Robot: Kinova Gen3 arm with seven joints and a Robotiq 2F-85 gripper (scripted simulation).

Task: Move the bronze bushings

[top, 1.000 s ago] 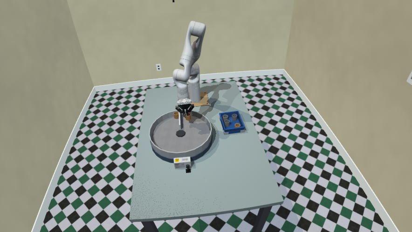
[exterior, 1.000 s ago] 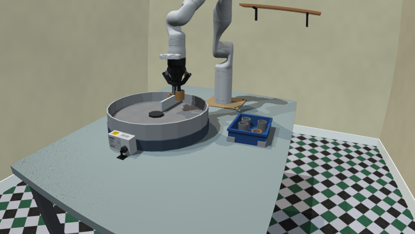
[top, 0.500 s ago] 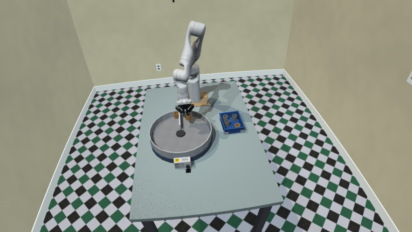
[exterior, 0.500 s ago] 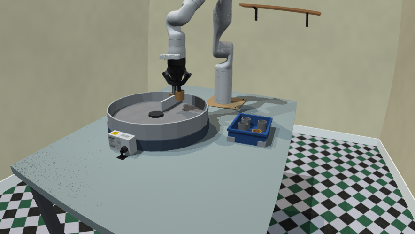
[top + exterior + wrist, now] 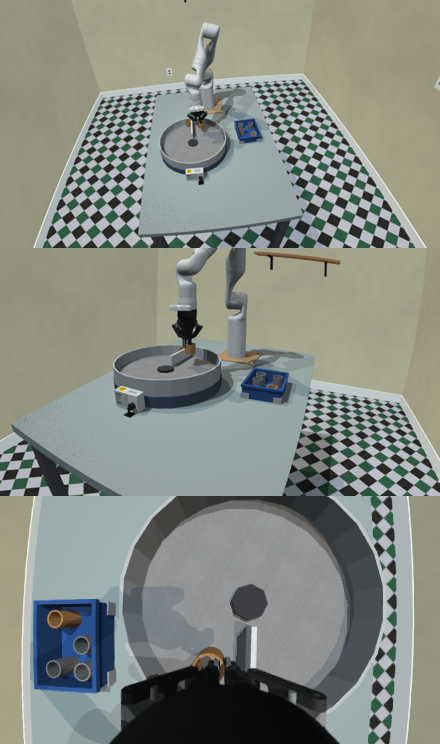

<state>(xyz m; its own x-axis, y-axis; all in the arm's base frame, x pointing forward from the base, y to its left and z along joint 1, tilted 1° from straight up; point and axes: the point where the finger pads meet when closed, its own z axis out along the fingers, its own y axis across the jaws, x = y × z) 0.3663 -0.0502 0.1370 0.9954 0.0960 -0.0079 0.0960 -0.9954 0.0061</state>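
My gripper [image 5: 198, 122] [image 5: 186, 342] [image 5: 222, 664] is shut on the wall of an upright bronze bushing [image 5: 200, 125] [image 5: 190, 349] [image 5: 208, 651], one finger inside it. The bushing appears a little above the back of the turntable's disc [image 5: 178, 147] [image 5: 138, 366] [image 5: 300, 556]. Another bronze bushing [image 5: 187, 123] [image 5: 180, 348] stands on the disc across the divider, mostly hidden in the exterior view. A third bronze bushing [image 5: 253, 134] [image 5: 272, 387] [image 5: 71, 619] stands in the blue crate [image 5: 251, 139] [image 5: 260, 395] [image 5: 106, 646] with three steel bushings [image 5: 277, 381] [image 5: 258, 383] [image 5: 54, 669].
A pale upright divider [image 5: 192, 130] [image 5: 177, 357] [image 5: 253, 646] runs from near the dark hub [image 5: 192, 142] [image 5: 165, 369] [image 5: 249, 602] toward the back, close beside the held bushing. A raised rim [image 5: 223, 146] [image 5: 166, 383] surrounds the disc. A control box [image 5: 194, 174] [image 5: 129, 399] sits at the front.
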